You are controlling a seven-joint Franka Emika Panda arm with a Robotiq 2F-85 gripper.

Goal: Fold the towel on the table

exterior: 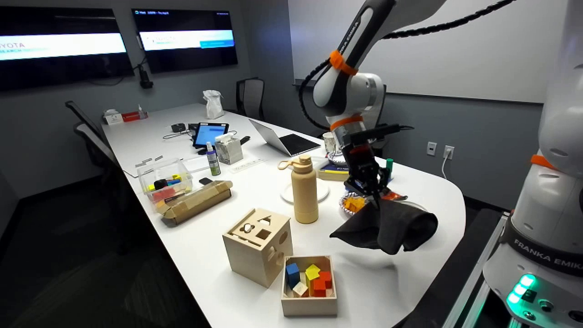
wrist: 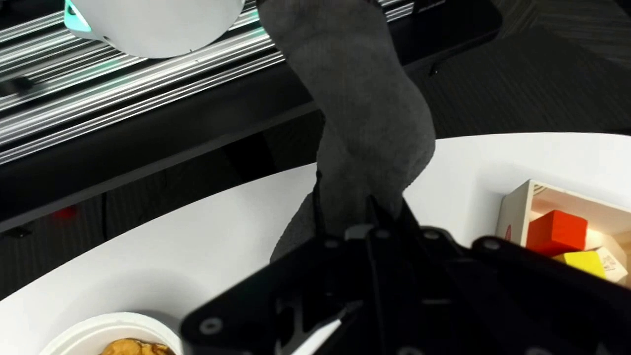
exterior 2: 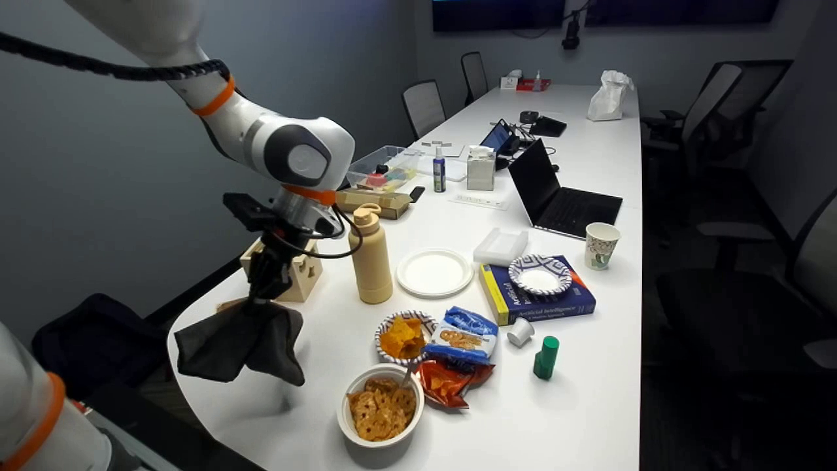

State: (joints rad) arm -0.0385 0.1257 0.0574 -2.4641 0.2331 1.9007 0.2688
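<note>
The pincer (exterior 2: 259, 299) pinches the dark towel (exterior: 387, 228) at one spot, and the towel hangs loosely above the worktop (exterior 2: 523, 422), near its rounded edge. Because its lower part is free, it may bunch or slip over this edge when lowered; a sideways swing could also brush the bowl of food (exterior 2: 378, 444).
</note>
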